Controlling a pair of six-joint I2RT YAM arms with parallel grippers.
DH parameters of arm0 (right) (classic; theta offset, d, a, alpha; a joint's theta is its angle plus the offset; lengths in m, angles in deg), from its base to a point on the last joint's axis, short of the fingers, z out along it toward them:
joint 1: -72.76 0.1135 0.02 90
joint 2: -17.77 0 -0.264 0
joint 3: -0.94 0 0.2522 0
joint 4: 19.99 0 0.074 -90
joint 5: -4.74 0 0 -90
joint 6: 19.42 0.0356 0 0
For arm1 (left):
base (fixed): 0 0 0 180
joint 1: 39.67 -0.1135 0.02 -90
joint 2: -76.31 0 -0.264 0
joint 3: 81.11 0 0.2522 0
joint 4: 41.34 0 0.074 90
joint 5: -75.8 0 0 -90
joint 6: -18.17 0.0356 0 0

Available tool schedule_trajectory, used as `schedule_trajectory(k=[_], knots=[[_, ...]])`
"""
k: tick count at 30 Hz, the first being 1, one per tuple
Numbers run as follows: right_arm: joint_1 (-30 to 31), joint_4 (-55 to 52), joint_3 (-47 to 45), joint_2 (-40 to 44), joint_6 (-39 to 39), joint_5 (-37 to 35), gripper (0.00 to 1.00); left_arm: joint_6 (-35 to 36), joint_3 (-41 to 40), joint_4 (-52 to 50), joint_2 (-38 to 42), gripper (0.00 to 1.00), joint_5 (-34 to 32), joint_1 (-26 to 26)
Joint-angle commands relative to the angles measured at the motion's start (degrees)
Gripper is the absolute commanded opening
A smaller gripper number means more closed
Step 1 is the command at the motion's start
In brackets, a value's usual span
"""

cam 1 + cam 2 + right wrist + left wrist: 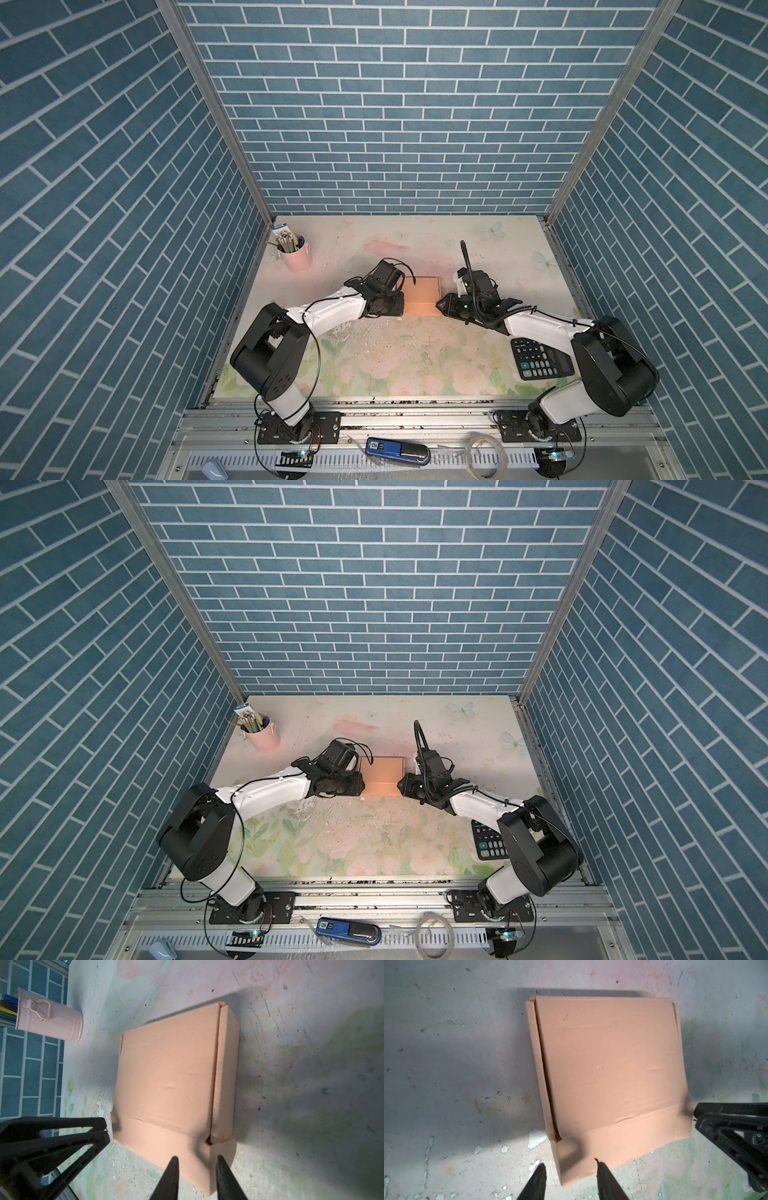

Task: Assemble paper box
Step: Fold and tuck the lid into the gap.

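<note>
paper box (422, 296) lies mid-table (374, 357), lid down, though its near flap looks untucked and one side wall gapes. a squeeze from both sides could buckle the thin card or skate it across the table, and the flap may spring back. left gripper (571, 1164) and right gripper (197, 1158) flank its near corners, jaws apart, clamping nothing.
</note>
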Motion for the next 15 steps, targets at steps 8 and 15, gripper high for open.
schedule_trajectory(k=[8,15], knots=[[0.96,2.75,-0.98,-1.49,3.55,0.81,0.29,-0.42,-1.04,3.91,-2.25,0.43,2.53,-0.34],[1.34,1.69,-1.16,-1.41,3.52,-0.90,0.28,-0.93,-1.78,4.62,-1.66,0.43,3.08,-0.16]])
